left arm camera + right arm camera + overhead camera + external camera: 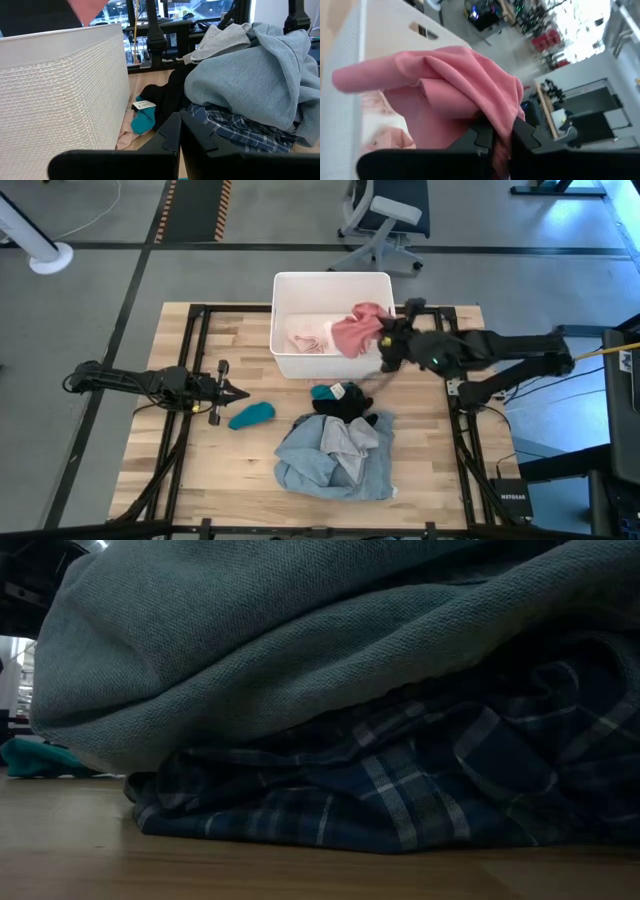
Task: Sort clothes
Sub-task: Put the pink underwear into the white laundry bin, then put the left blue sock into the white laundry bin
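Note:
My right gripper (388, 338) is shut on a pink garment (357, 330) over the right half of the white bin (290, 285). A pale pink piece (308, 335) lies in the bin. My left gripper (238, 393) is shut and empty, low over the table left of the pile, near a teal piece (251, 415). The pile holds the grey-blue shirt (335, 460) on top of the plaid shirt (400, 790), with a black piece (345, 405) and another teal piece (145, 119) on its far side. My right gripper pinches a bunched fold of the pink garment (502, 117) between its two fingers (480, 137); several layers show. The fingers come from the table's right side. The garment spreads away from the fingers over the bin's inside; I cannot tell whether its lower end touches the bin.
The bin's textured wall (60, 90) stands close to my left gripper on the far side. A light grey piece (220, 40) lies on top of the pile. Bare wood (200, 470) shows at the table's near left.

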